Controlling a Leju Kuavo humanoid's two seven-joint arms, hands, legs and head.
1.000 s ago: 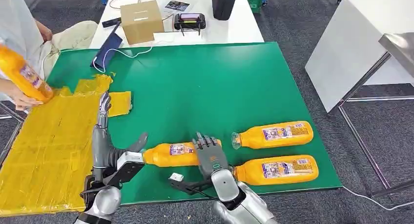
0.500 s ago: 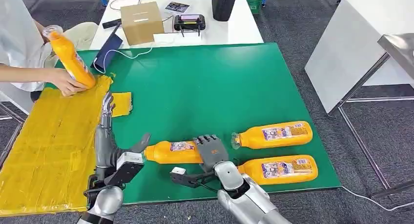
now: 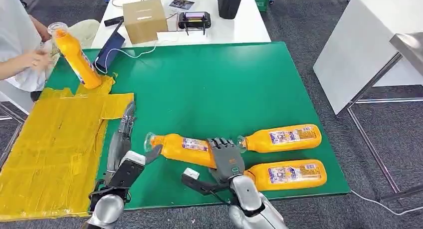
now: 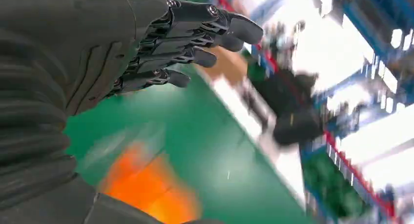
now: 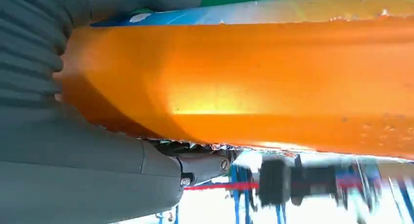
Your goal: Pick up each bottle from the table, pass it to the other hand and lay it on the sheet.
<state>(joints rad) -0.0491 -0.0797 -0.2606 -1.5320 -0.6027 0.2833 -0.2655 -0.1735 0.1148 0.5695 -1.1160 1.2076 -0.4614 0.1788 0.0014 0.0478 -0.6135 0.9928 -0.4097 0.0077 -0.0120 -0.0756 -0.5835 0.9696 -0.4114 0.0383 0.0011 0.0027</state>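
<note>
The bottles [image 3: 282, 137] look like glossy orange plastic with paper labels. The bench [image 3: 209, 84] has a matt green cover. The sheet [image 3: 45, 149] is yellow, wrinkled and slightly shiny. The box [image 3: 144, 20] is brown cardboard.

I count four orange bottles: one [image 3: 187, 148] in my right hand [image 3: 227, 159], two [image 3: 282, 137] [image 3: 287, 173] lying on the green tabletop [image 3: 209, 84], one [image 3: 77, 59] standing by the single yellow sheet [image 3: 50, 144]. One cardboard box [image 3: 144, 20].
</note>
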